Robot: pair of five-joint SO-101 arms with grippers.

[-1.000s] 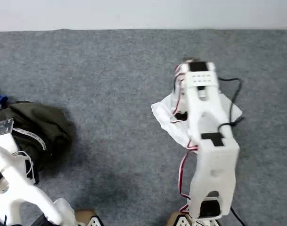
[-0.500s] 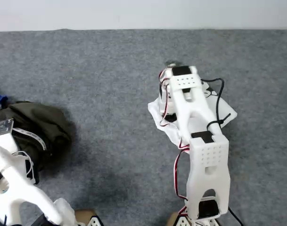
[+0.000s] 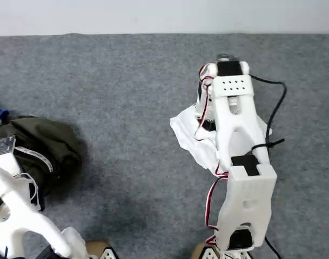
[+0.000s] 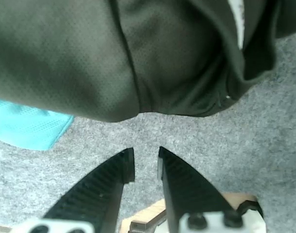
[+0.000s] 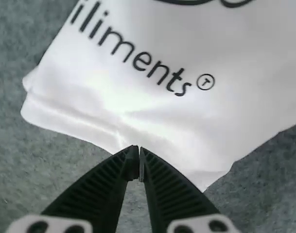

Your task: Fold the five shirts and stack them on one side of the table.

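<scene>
Where the smooth white folded shirt with black lettering [image 5: 152,111] lies flat on the right half of the grey, felt-textured table surface [image 3: 126,81], the right gripper [image 5: 138,151] has its ribbed black fingers closed tip to tip at the shirt's layered edge. The crumpled dark olive mesh shirt [image 4: 65,58] sits at the table's left side. The left gripper [image 4: 145,156], fingers slightly parted and empty, hovers just beside it, near a turquoise mesh cloth [image 4: 26,128].
</scene>
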